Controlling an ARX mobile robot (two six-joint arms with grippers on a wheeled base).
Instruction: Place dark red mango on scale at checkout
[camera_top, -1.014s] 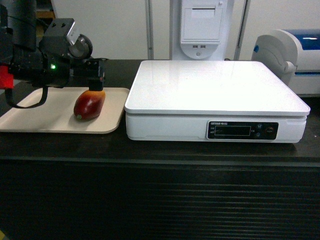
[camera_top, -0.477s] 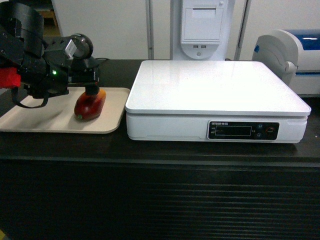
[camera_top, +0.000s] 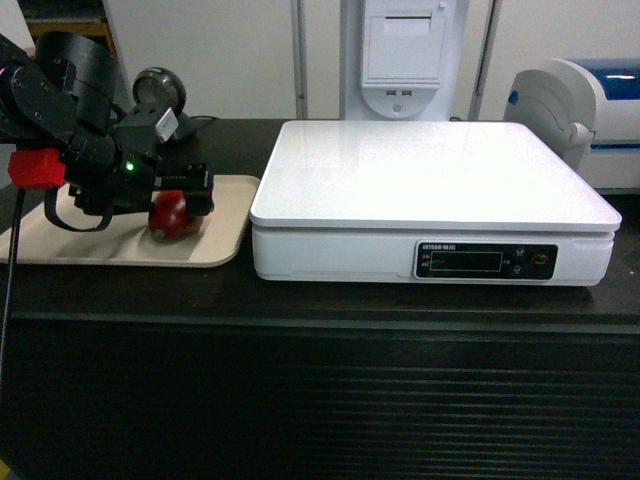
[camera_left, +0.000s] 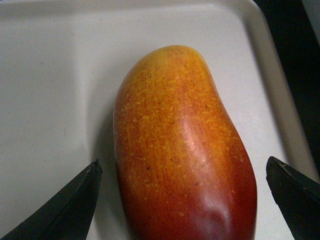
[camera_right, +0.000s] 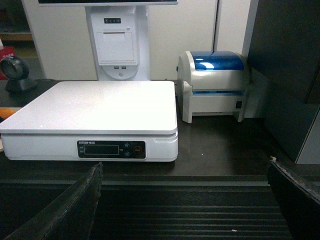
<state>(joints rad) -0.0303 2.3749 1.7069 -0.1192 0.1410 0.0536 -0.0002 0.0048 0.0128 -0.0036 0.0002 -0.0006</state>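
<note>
Fingers (camera_left: 60, 207) of the left gripper (camera_top: 180, 192) stand spread, unclenched, either side of the dark red mango (camera_left: 182, 150) lying on the beige tray (camera_top: 225, 235); closing off-centre on glossy, rounded skin could let it slip short of the scale (camera_top: 430, 170).

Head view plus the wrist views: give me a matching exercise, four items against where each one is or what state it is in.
Items:
1. dark red mango
2. scale
3. left pincer
4. right pincer

Places or states:
A. open, low in front of the checkout, facing the scale
B. on the counter, platform bare
C. lying on the beige tray
D. open, fingers either side of the fruit

Pairs: 1-C, 2-B, 3-D, 4-A
</note>
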